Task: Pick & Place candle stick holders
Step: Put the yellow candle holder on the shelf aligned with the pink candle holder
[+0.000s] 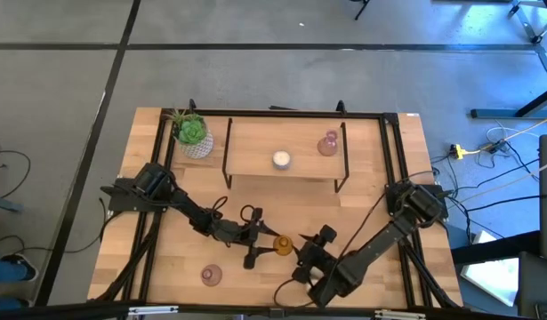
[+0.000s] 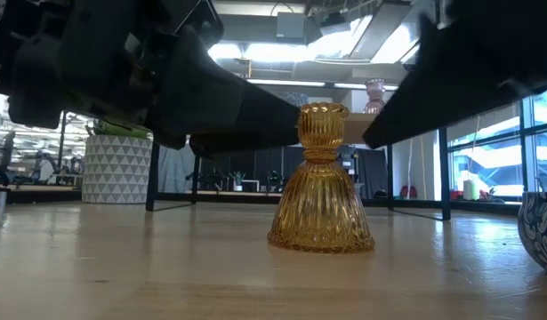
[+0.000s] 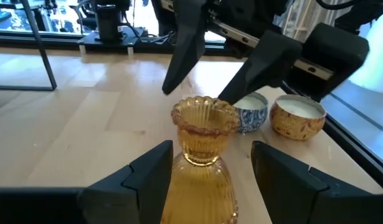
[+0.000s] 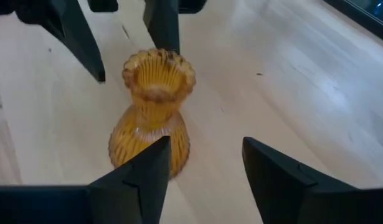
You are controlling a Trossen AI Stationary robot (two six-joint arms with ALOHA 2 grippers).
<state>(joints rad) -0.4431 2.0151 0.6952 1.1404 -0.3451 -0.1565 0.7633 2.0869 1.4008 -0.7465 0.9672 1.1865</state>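
An amber glass candle stick holder [image 1: 282, 244] stands upright on its round base on the table, near the front middle; it also shows in the low view [image 2: 322, 187]. My left gripper [image 3: 207, 180] is open, with one finger on either side of the holder's upper part, and I see no touch. My right gripper [image 4: 203, 174] is open just to the holder's right, facing it, with the holder [image 4: 154, 112] in front of one finger. A pink holder [image 1: 211, 276] stands at the front left. Another pink holder [image 1: 327, 144] and a white votive [image 1: 281, 159] stand on the raised shelf.
A plant in a white pot [image 1: 193, 133] stands at the far left by the shelf's thin black legs [image 1: 227, 151]. Two round votives, one blue-and-white [image 3: 250, 115] and one cream-and-amber [image 3: 297, 118], stand on the table beyond the amber holder, under my right arm.
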